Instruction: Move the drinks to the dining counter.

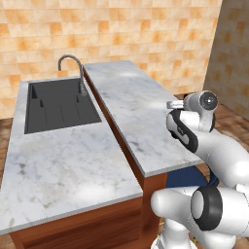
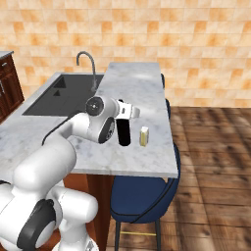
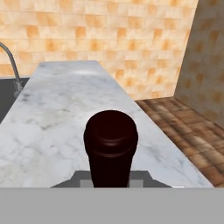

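Dining counter point(image 2: 147, 162) bears wine bottle point(image 2: 123, 133) and carton point(image 2: 144, 137)

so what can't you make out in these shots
- Bottle neck, right base view: hidden behind the end effector.
- Bottle base, hand view: hidden by the gripper.
- Carton red mark, right base view: too small to tell.
- Far stools, right base view: mostly hidden behind the dining counter.

You are looking at evenly lit, rendered frames: a soft white sheen sits on the far end of the dining counter point(image 1: 141, 112), shadows are faint, the wall tiles point(image 2: 147, 34) look coarse and blocky, and nothing blurs.
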{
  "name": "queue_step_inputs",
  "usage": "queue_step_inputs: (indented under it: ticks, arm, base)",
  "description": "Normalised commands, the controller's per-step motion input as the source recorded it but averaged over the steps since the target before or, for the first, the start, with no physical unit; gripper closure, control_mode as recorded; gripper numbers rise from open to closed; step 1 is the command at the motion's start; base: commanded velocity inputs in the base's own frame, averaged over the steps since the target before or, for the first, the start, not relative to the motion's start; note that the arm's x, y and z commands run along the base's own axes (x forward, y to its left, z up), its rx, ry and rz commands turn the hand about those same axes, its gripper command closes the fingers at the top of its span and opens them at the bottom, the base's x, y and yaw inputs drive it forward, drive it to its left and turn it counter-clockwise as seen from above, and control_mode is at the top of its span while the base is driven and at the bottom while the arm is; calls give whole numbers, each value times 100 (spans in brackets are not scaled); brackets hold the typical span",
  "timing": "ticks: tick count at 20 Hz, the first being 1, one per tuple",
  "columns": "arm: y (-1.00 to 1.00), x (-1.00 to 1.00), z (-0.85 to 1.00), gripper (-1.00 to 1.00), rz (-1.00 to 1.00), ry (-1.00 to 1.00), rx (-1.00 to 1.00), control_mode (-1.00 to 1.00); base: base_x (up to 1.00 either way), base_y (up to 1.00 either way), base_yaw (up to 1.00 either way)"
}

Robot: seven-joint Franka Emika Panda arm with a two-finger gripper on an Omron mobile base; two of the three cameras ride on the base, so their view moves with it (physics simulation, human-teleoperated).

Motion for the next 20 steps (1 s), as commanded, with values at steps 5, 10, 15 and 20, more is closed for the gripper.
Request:
queue_step_inputs:
  ticks: [5, 10, 15, 20]
  arm:
    - [-2, 0, -4, -100, 0, 0, 0, -100]
    - [-9, 0, 0, -100, 0, 0, 0, -100]
    - [-6, 0, 0, -100, -1, 0, 0, -100]
    - [0, -4, 16, -100, -4, -6, 0, -100]
  base:
    - [0, 0, 0]
    - [0, 0, 0]
    - [0, 0, 0]
    - [0, 0, 0]
